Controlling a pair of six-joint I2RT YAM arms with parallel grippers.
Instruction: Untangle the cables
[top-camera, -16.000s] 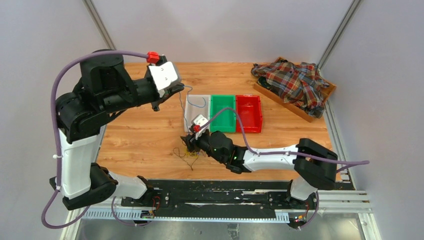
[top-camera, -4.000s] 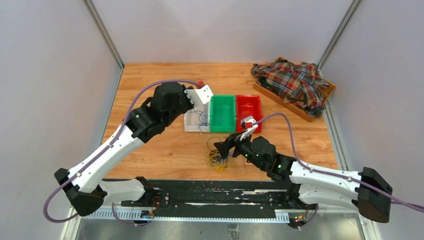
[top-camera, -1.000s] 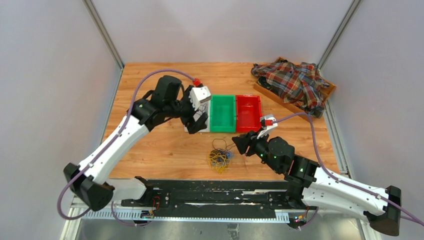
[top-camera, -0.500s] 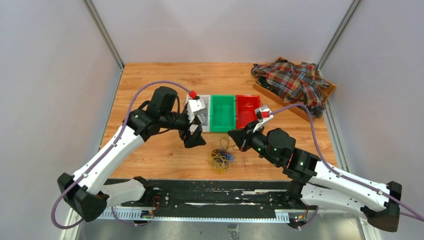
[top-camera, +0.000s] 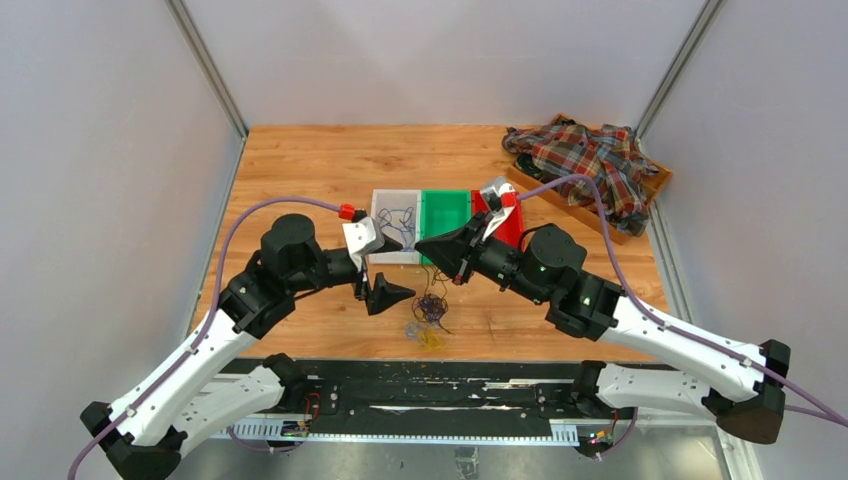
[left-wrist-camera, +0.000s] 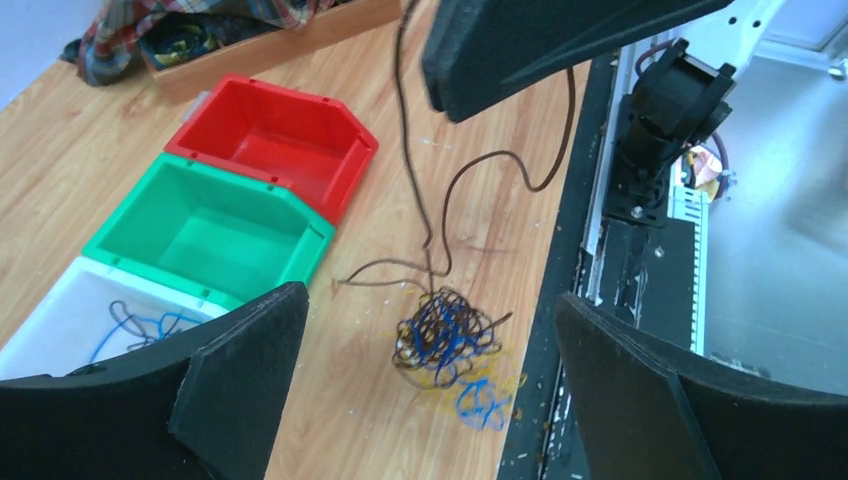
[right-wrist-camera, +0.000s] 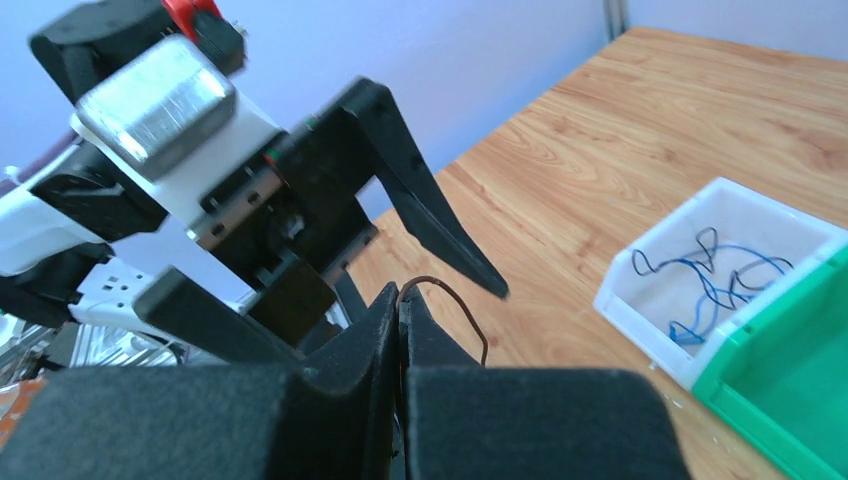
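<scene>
Pulling-out step: the right pincer, shut, holds a thin dark brown wire above the blue-yellow-brown cable clump; the left pincer (wide open, empty, at its 10 o'clock) should pin it.

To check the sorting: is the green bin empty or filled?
Empty. The green bin shows only its bare floor; the white bin beside it holds blue wires.
</scene>
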